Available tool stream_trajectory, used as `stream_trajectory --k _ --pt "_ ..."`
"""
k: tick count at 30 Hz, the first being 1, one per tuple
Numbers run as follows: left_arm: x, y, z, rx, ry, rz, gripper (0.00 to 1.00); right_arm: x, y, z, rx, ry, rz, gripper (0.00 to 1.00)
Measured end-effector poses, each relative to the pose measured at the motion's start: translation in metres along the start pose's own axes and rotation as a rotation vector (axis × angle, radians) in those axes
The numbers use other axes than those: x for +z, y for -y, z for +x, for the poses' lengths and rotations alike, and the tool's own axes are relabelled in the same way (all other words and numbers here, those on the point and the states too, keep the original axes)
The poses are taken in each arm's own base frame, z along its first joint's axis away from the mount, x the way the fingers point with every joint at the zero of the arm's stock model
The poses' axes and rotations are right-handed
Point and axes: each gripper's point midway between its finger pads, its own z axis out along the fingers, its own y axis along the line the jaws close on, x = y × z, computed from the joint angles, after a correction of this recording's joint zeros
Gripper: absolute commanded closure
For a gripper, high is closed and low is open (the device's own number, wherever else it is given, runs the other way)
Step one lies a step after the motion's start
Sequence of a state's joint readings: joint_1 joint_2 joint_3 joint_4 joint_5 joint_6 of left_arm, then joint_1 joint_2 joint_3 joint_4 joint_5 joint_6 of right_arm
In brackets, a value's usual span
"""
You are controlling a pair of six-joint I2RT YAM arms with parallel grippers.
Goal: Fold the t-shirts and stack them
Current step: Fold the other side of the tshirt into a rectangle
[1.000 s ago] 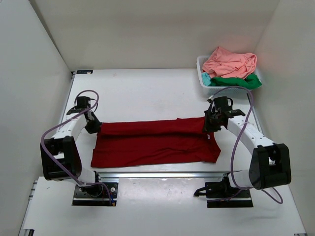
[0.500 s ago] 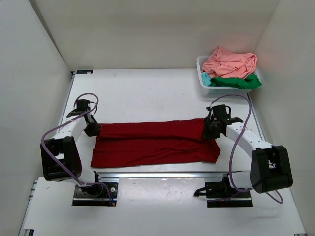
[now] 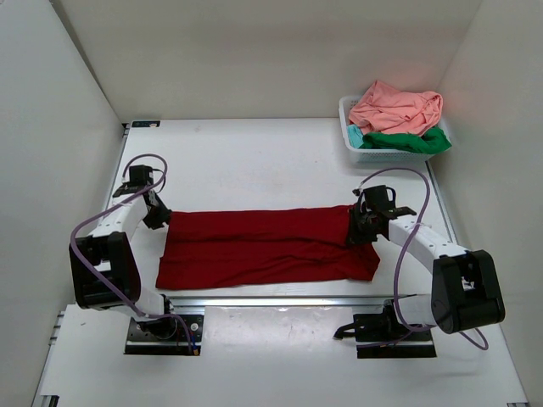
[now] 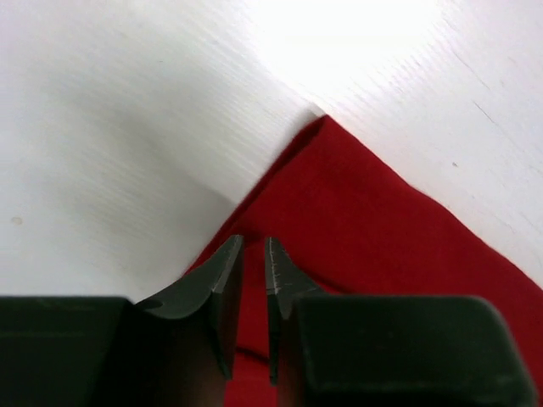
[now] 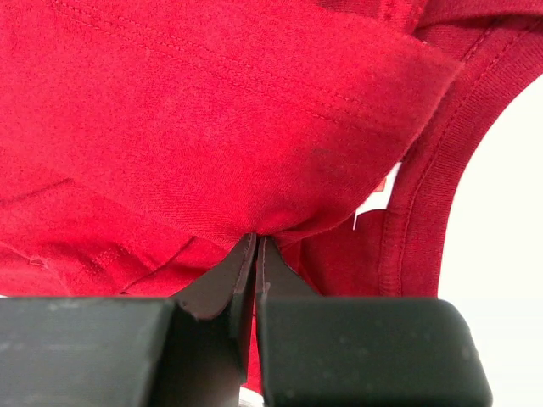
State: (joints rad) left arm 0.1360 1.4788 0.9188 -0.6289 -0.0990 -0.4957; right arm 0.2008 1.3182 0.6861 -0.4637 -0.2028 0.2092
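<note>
The dark red t-shirt [image 3: 263,246] lies spread as a long band across the near part of the table, its top edge folded over. My left gripper [image 3: 159,217] sits at its far-left corner; in the left wrist view the jaws [image 4: 254,246] stand slightly apart over the flat cloth [image 4: 382,229], holding nothing. My right gripper [image 3: 356,231] is at the shirt's far-right end, shut [image 5: 255,242] on a pinched fold of the red cloth [image 5: 212,127] beside the collar. The salmon pink shirt [image 3: 394,108] and the green shirt [image 3: 407,140] lie bunched in the basket.
The white lattice basket [image 3: 346,119] stands at the back right corner against the right wall. White walls enclose the table on the left, back and right. A metal rail [image 3: 280,300] runs along the near edge behind the arm bases.
My left gripper has barely moved and is still over the shirt corner. My right gripper has moved nearer with the fold, laying the top edge further over.
</note>
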Motion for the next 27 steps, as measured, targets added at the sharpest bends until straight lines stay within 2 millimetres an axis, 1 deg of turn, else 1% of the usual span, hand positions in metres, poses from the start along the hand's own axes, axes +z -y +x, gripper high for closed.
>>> stream_trajectory --k 2,4,7,10,12,13,14,15,16,17,18,21,23,25,27 --pt "-0.001 -0.005 -0.001 -0.009 0.010 -0.020 0.67 0.001 0.001 0.002 -0.002 -0.003 0.000 1.00" --pt "-0.003 -0.009 -0.002 -0.016 0.019 -0.038 0.59 0.001 0.001 0.003 -0.002 -0.007 0.001 1.00" --pt "-0.005 -0.012 -0.002 -0.039 0.025 -0.052 0.58 0.001 0.002 0.005 0.001 -0.011 0.001 1.00" --pt "-0.007 -0.010 -0.003 -0.063 0.029 -0.047 0.59 0.000 0.002 0.006 0.002 -0.012 0.000 1.00" --pt "-0.008 -0.007 -0.002 -0.073 0.029 -0.034 0.59 -0.002 0.001 0.009 0.001 -0.018 -0.001 0.97" --pt "-0.008 -0.003 -0.002 -0.072 0.027 -0.022 0.61 -0.003 0.001 0.011 -0.001 -0.021 -0.002 0.95" --pt "-0.008 0.001 -0.001 -0.069 0.025 -0.006 0.60 -0.004 0.000 0.013 -0.001 -0.021 -0.007 0.92" --pt "-0.009 0.008 0.000 -0.058 0.024 0.018 0.60 -0.005 -0.001 0.016 -0.001 -0.023 -0.013 0.84" --pt "-0.010 0.016 0.000 -0.045 0.025 0.042 0.60 -0.006 -0.001 0.019 0.000 -0.025 -0.018 0.80" --pt "-0.011 0.027 0.001 -0.027 0.025 0.074 0.60 -0.008 -0.001 0.023 0.002 -0.029 -0.023 0.72" --pt "-0.012 0.037 0.001 -0.014 0.026 0.104 0.61 -0.009 -0.001 0.026 0.009 -0.033 -0.027 0.67" --pt "-0.015 0.074 0.004 0.048 0.017 0.205 0.61 -0.014 -0.001 0.027 0.010 -0.028 -0.031 0.63" --pt "-0.015 0.095 0.012 0.093 0.002 0.256 0.61 -0.017 -0.002 0.026 0.006 -0.017 -0.033 0.62" --pt "-0.012 0.109 0.024 0.130 -0.023 0.285 0.61 -0.018 -0.003 0.024 0.005 -0.013 -0.033 0.63" --pt "-0.008 0.118 0.038 0.165 -0.058 0.297 0.61 -0.020 -0.004 0.020 0.003 -0.005 -0.035 0.62"
